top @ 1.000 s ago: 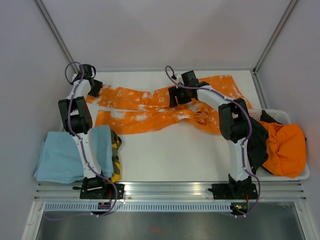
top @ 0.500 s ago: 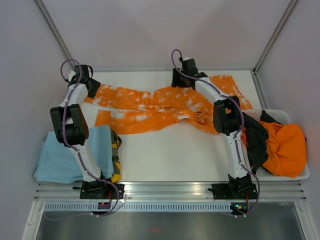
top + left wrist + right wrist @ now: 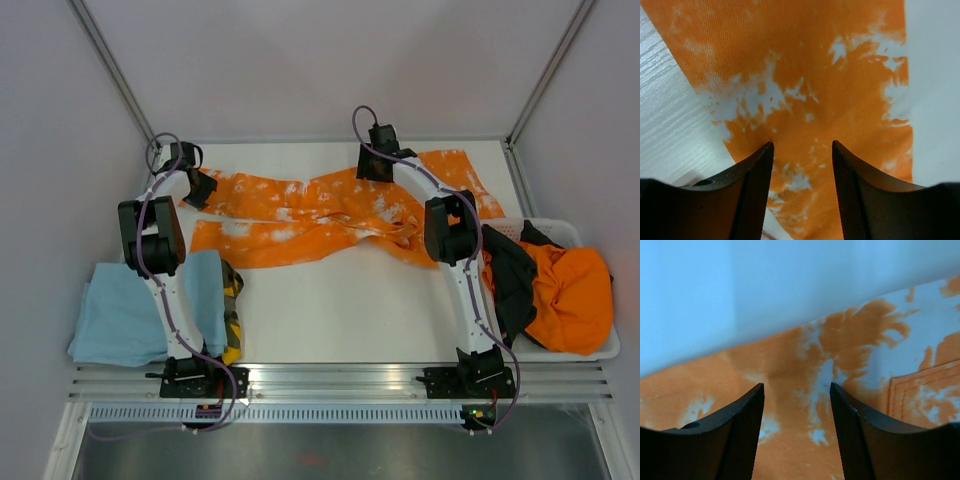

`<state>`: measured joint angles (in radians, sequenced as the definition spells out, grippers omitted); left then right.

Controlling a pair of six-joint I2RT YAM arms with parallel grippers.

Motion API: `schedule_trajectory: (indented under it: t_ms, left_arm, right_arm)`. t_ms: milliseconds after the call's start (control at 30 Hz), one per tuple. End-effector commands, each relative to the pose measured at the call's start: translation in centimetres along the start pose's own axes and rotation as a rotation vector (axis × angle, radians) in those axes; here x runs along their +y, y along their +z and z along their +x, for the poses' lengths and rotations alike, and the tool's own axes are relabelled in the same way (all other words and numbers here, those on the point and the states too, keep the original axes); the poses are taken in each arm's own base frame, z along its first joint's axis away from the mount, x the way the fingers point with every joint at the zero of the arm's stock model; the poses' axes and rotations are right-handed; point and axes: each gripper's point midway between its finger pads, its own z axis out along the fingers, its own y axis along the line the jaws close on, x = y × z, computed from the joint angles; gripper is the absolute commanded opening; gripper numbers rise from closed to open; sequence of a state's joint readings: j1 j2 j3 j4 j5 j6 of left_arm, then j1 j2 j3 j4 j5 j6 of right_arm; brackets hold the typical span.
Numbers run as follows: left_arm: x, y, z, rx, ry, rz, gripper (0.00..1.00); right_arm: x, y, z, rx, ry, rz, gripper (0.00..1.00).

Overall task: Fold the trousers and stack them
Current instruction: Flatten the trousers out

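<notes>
The trousers (image 3: 270,245) lie spread flat; orange, white-blotched, rumpled midway.

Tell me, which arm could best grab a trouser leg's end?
Left, probably: the left pincer hangs open right over a leg end of the trousers; the right pincer is over their middle, at the far edge.
</notes>
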<state>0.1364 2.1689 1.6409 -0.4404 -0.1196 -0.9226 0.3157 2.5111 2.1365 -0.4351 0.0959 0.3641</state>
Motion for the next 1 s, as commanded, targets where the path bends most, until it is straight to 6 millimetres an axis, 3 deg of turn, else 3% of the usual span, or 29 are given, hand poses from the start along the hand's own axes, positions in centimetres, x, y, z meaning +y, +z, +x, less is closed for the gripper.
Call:
schedule_trajectory:
  t_ms: [0, 133, 233, 467, 600, 700, 733, 800, 833, 867, 900, 933, 967]
  left_arm:
    - [-0.7, 1.1, -0.1, 0.012, -0.036, 0.011, 0.56]
    - [-0.7, 2.0, 0.2, 0.027, -0.06, -0.003, 0.57]
    - [0.3, 2.5, 0.8, 0.034, -0.129, -0.058, 0.57]
    - [5.3, 2.2, 1.5, 0.005, -0.291, -0.281, 0.57]
    - [5.2, 2.6, 0.1, -0.01, -0.327, -0.265, 0.57]
    - [1.9, 3.0, -1.5, 0.0, -0.264, -0.153, 0.56]
    - [-1.4, 2.4, -2.7, -0.003, -0.231, -0.044, 0.56]
    - [-4.6, 0.8, -3.2, -0.027, -0.125, 0.042, 0.57]
    - [-6.5, -0.5, -4.0, -0.05, -0.095, 0.096, 0.57]
    - [-8.6, -2.9, -5.2, -0.096, -0.042, 0.171, 0.59]
    - [-10.2, -4.6, -5.3, -0.118, -0.009, 0.222, 0.6]
    - [-11.4, -6.1, -5.8, -0.148, 0.034, 0.27, 0.62]
    - [-12.2, -7.6, -6.1, -0.169, 0.058, 0.302, 0.63]
  right_arm:
    - [-5.5, 2.2, 1.0, 0.039, 0.072, 0.139, 0.63]
    - [-9.0, 3.2, 0.7, 0.046, 0.134, 0.175, 0.62]
    - [-10.2, 4.0, 0.2, 0.028, 0.158, 0.178, 0.62]
    - [-12.2, 5.1, -0.9, 0.008, 0.209, 0.19, 0.64]
    - [-13.1, 4.8, -2.0, -0.01, 0.26, 0.154, 0.65]
    - [-12.0, 3.8, -3.8, -0.029, 0.242, 0.088, 0.69]
    - [-11.5, 3.3, -4.6, -0.041, 0.232, 0.058, 0.71]
    - [-9.3, 0.8, -7.6, -0.093, 0.213, -0.038, 0.78]
    - [-8.7, -0.1, -8.6, -0.113, 0.205, -0.063, 0.81]
    - [-8.0, -2.5, -11.0, -0.162, 0.193, -0.085, 0.84]
    - [-7.7, -3.9, -12.1, -0.187, 0.183, -0.092, 0.86]
    - [-7.4, -6.6, -14.1, -0.232, 0.163, -0.094, 0.87]
    - [-7.5, -7.9, -14.8, -0.252, 0.155, -0.085, 0.91]
